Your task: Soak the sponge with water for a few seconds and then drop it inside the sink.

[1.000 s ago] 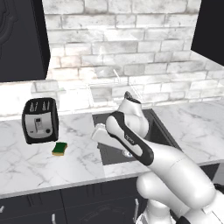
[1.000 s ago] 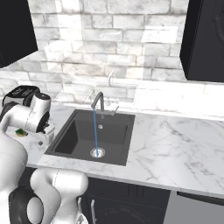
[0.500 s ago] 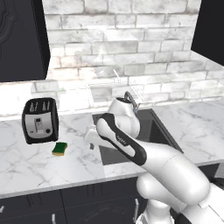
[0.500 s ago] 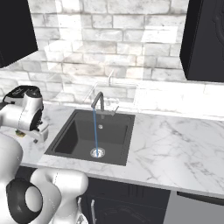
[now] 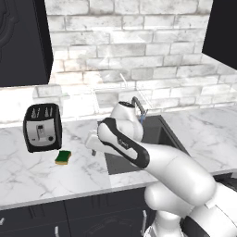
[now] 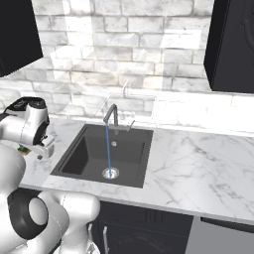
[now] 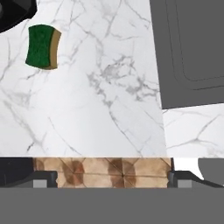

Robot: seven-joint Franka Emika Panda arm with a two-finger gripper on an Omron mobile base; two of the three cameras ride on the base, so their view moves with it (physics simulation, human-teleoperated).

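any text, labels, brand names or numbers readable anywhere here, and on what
None: no readable text in any view.
The toaster has slots and a lever on its front but no legible label or brand.
The sponge, the sink and the marble counter carry no markings.
The dark cabinets are blank too.
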